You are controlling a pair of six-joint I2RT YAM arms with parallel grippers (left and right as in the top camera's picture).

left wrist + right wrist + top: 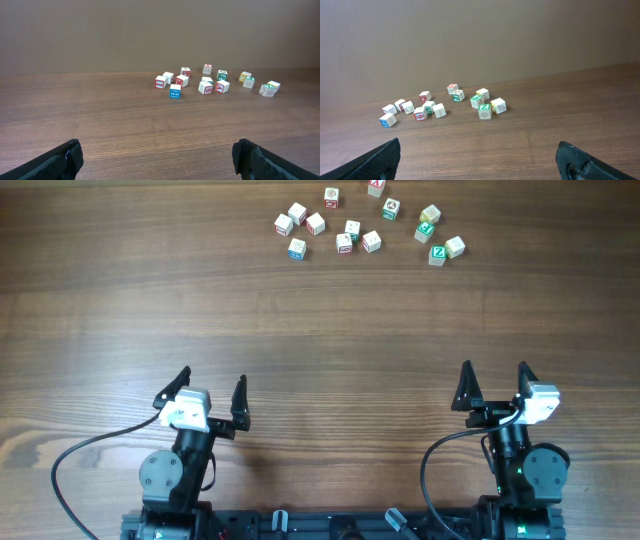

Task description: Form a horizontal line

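1. Wood-grain table [320,330] under a plain tan wall; nothing else of the room on show.
2. Left gripper [213,376]: jaws spread fully apart, holding nothing, touching nothing, poised near the front edge, left of the middle.
3. Right gripper [494,367]: likewise spread wide and empty, near the front edge, right of the middle, well apart from every cube.
4. Outward across bare wood: a loose scatter of small letter cubes by the far edge, a little right of the middle. No line formed yet.
5. Likely pieces for the line, as a judgement:
   - blue cube [297,248], alone at the scatter's near-left;
   - red cube [345,243] and white cube [371,242], just beside each other towards the scatter's middle.
6. Green cubes [437,253] grouped at the right end of the scatter; probably best left alone.
7. Handling, judged by looks:
   - light, stiff, wooden-looking, smooth-faced and not fragile;
   - easy to knock out of place;
   - prone to twist or squirt free if pinched on a corner.
8. Best hold: from above, low and square across two opposite flat faces, with the jaws narrowed beforehand, given such close neighbours. Alternatively, a flat-sided push to slide one cube against the next.
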